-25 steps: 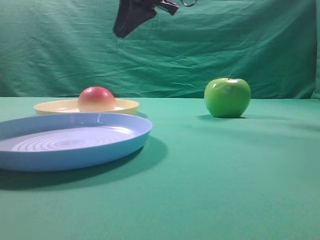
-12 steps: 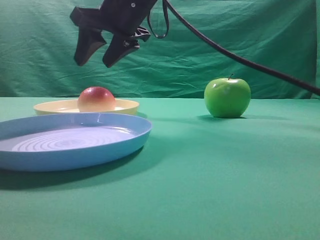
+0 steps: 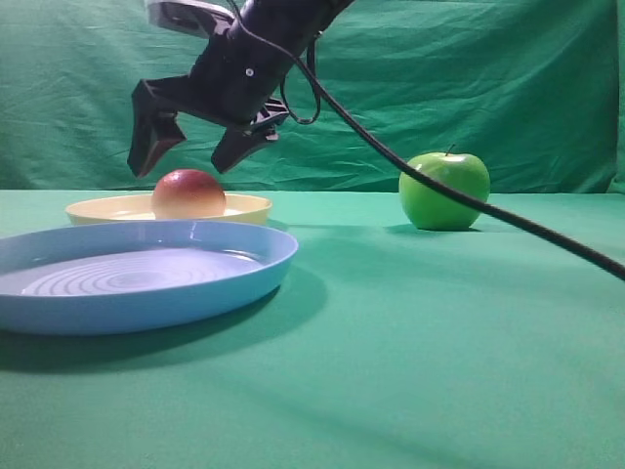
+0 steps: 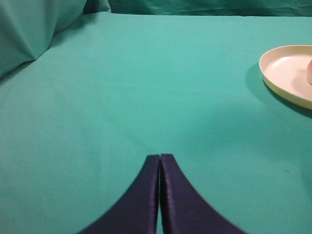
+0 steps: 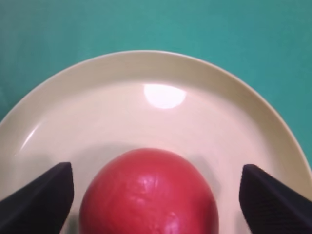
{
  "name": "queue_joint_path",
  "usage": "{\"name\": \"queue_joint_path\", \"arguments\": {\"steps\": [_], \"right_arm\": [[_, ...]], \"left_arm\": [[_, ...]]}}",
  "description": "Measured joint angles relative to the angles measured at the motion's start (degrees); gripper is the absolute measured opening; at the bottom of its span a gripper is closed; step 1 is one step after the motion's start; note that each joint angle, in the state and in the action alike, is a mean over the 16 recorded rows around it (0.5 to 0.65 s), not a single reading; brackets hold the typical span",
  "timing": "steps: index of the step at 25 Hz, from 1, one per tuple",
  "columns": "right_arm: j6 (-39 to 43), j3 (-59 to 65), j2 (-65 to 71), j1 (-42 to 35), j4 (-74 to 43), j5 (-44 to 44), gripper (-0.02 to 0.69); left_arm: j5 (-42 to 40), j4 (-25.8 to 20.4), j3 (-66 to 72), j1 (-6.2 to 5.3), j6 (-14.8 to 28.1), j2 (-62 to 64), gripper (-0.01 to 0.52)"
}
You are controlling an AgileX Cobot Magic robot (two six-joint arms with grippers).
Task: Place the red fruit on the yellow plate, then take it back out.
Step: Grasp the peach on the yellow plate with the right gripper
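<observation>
Lower now than a moment ago, right gripper [image 3: 186, 156] hangs just above the red fruit [image 3: 188, 193], jaws spread wide, holding nothing. Red fruit sits on the yellow plate [image 3: 244, 207], round, smooth, glossy red on top fading to yellow-orange below. From the wrist view the fingertips [image 5: 41, 195] flank the fruit without touching. Blue plate [image 3: 146, 278] lies in front of the yellow plate; green apple [image 3: 444, 190] well to its right on the green surface [image 3: 420, 342]. Left gripper [image 4: 160, 161] pressed shut, empty.
</observation>
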Motion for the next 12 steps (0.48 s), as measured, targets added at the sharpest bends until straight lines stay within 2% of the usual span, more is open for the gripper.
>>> {"name": "queue_joint_path", "arguments": {"steps": [12], "right_arm": [[-0.33,-1.77,-0.37,0.04,-1.93,5.22,0.297]], "left_arm": [[0.0,0.0,0.0,0.0,0.03,0.0,0.0]]}}
